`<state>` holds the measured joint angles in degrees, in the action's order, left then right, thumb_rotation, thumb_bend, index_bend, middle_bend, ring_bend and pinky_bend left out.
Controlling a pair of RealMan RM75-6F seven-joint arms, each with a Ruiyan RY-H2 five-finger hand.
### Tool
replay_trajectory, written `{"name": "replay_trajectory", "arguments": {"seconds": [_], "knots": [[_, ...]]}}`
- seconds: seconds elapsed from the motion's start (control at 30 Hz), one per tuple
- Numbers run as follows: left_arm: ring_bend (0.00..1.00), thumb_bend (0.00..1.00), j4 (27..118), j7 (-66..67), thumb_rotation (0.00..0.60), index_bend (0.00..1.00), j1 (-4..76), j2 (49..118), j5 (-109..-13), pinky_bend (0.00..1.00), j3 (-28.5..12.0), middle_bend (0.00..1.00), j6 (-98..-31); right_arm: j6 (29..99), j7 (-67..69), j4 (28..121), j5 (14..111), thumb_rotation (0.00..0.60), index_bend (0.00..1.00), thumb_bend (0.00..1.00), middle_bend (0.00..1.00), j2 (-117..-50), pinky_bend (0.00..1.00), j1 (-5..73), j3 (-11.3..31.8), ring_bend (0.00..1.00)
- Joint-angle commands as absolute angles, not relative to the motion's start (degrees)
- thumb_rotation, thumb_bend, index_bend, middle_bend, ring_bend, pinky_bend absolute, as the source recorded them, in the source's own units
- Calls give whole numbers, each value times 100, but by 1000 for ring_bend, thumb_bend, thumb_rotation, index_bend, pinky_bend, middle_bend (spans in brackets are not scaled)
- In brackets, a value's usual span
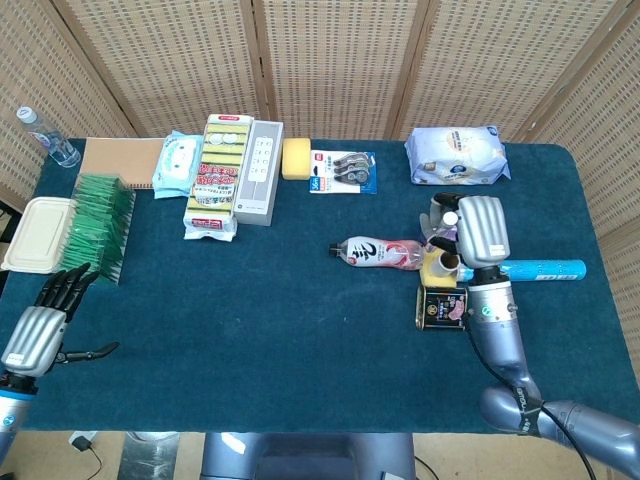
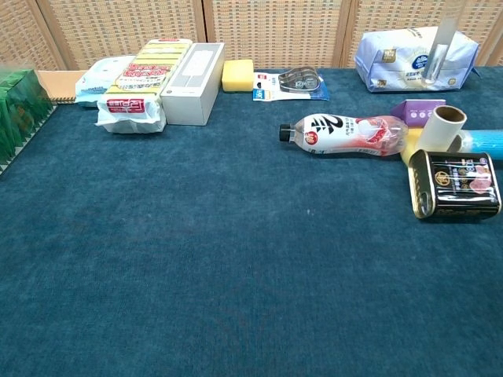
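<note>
**Right hand over the cluster, clear tube lifted**

Right hand hangs back-up above the crowded patch at the right of the bench. Its fingers point away. From the head view they are curled. In the chest view only the clear tube it holds shows, high in front of the tissue pack.

Directly below: the purple box, flat on the cloth. Just beside the box is the roll, tilted, with its open end facing forward and its blue handle running out to the right. The pink-labelled bottle lies on its side, its base end near the roll. The dark tin sits just in front of the roll.

Left hand is well apart, low at the near left corner, fingers fanned out, holding nothing. The green stack is the closest thing to it.

Judgement: tube in hand. The hand is placed over box and roll, and it grasps a clear tube. The tube is off the bench, so the pick-up itself is done
</note>
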<state>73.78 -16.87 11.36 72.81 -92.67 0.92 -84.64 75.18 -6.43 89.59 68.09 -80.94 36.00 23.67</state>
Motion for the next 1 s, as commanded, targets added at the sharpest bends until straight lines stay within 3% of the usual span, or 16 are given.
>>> {"name": "replay_trajectory", "arguments": {"seconds": [0.03,1.0], "knots": [[0,0,7387,-1675,371,0,1131,7278,-9247,32,75,0,-8474,7464,-584,8847,6772,600,773,509,962,-8074,1000,3571,2340,1000],[0,0,7460,-1588,365,0,1134,7257,-9218,32,53,0,-8437,7195,-396,8008,6523,600,773,509,962,-8370,1000,3511,2164,1000]]}}
